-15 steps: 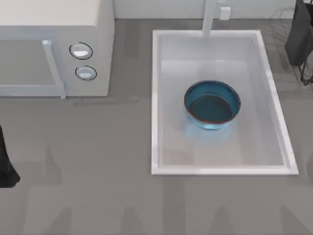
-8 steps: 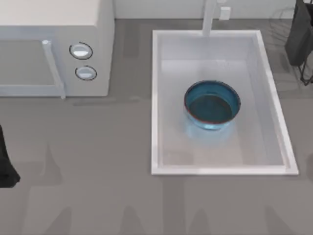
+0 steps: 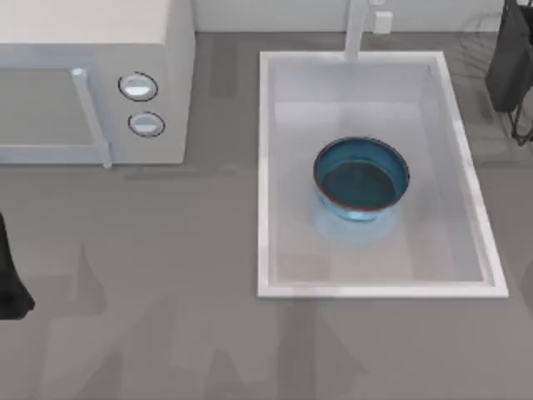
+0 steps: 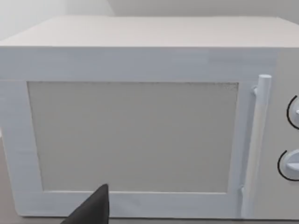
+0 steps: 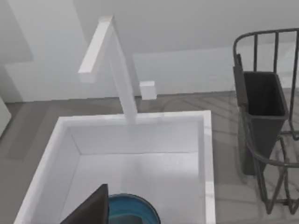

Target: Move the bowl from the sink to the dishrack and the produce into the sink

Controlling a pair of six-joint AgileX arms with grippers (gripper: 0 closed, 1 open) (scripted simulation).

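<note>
The blue bowl [image 3: 361, 178] stands upright in the middle of the white sink [image 3: 266, 167], and its rim [image 5: 133, 205] shows in the right wrist view. The dark wire dishrack [image 5: 273, 158] stands past the sink's right rim at the far right corner [image 3: 518, 117]. The produce is out of view. My left arm [image 3: 8, 279] is at the table's left edge, and a dark part of my left gripper [image 4: 91, 210] faces the microwave. A dark part of my right gripper [image 5: 91, 207] hangs short of the sink, on the near side of the bowl.
A white microwave [image 3: 92, 83] with two knobs fills the far left. The white faucet [image 3: 356, 29] rises at the sink's far short side. A dark cutlery holder [image 5: 261, 100] sits in the dishrack. Grey counter [image 3: 166, 275] spreads left of and in front of the sink.
Shadows on the counter in front of the sink have shifted. The bowl and the left arm have not moved.
</note>
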